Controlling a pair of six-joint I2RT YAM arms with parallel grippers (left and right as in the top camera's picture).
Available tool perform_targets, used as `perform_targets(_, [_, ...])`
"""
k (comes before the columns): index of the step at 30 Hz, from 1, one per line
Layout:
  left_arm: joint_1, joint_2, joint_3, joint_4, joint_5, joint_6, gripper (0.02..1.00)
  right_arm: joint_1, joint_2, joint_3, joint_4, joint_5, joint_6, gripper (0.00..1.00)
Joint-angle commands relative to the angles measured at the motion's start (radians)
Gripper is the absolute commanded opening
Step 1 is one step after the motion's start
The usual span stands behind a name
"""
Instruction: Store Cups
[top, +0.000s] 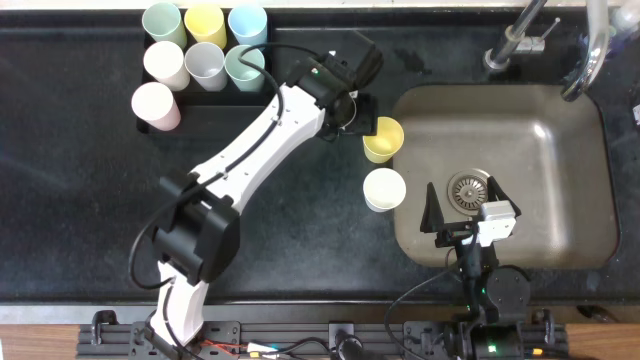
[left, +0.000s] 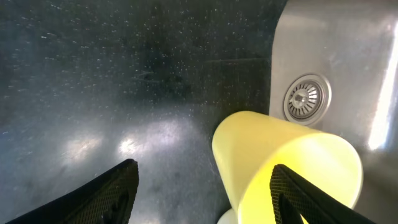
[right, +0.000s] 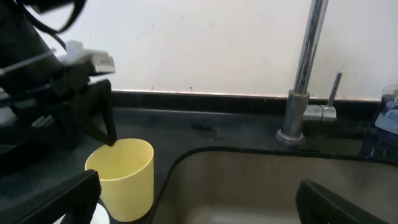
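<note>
Left claw (left: 204, 168) gapes wide, one finger touching the rim of a smooth, tapered yellow plastic cup (left: 261, 146) on the speckled black tabletop (left: 93, 74). Right claw (top: 463, 198) is spread wide over the brushed steel sink (top: 560, 200).

No words, numbers or signs can be read anywhere. The blue bottle (right: 389, 127) standing near the tap (right: 303, 81) carries a pale label, but its print is too small to make out.
</note>
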Motion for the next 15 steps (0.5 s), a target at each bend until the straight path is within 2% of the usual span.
perform_targets(1, [-0.010,0.036,0.023,0.023,0.028,-0.007,0.715,-0.005,-0.011,-0.013,0.005,0.004,-0.003,0.998])
perform_targets(7, [-0.010,0.081,0.029,0.066,0.044,-0.007,0.700,-0.005,-0.011,-0.013,0.005,0.004,-0.003,0.996])
perform_targets(15, [-0.010,0.111,0.029,0.097,0.043,-0.007,0.371,-0.005,-0.011,-0.013,0.005,0.004,-0.003,0.996])
